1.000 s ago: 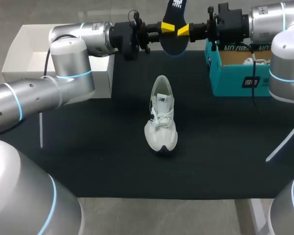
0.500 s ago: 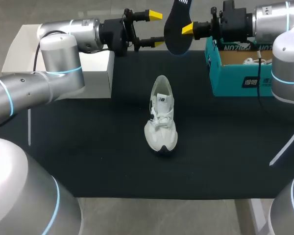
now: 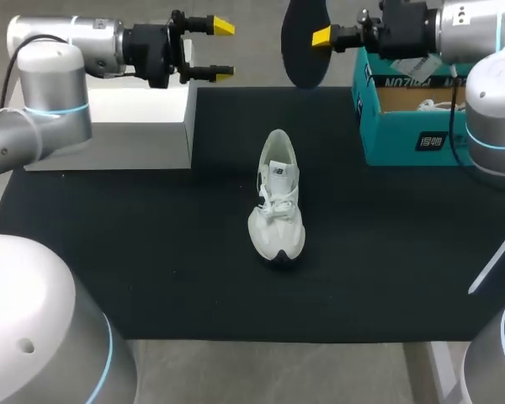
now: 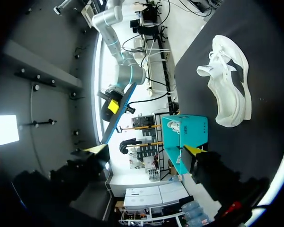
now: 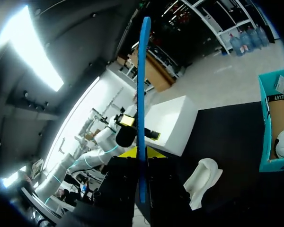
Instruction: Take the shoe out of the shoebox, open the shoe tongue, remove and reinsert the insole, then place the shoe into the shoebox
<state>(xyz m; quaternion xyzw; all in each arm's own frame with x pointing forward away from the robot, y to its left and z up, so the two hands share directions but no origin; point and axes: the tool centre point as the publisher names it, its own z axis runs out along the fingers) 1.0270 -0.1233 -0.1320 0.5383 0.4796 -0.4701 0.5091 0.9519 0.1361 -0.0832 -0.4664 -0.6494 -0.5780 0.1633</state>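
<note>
1. The shoe (image 3: 276,198) is already out of the shoebox (image 3: 404,139) and is parked upright on the mat (image 3: 151,252), so step one can be ticked off.
2. The insole (image 3: 301,46) is out as well. It's pinched on edge by the right gripper (image 3: 316,38), whose fingers are closed on it from both sides, and it's held up in the air past the shoe's heel end.
3. The left gripper (image 3: 219,50) is spread wide with nothing in it, hanging past the heel end too but off to the shoe's left, well apart from it.
4. The tongue looks pulled up, tbh, though how far can't really be told. Left to be done, by the look of it: the insole has to be slid back in, and then the shoe has to be returned to the shoebox.
5. Plenty of bare mat is seen all round the shoe, so room for coming down on it isn't a worry.
6. The shoebox sits to the right of the heel end and a white box (image 3: 109,135) to the left, both well apart. Something white is already lying in the shoebox, so the space inside is probably tight and its rim needs to be cleared.
</note>
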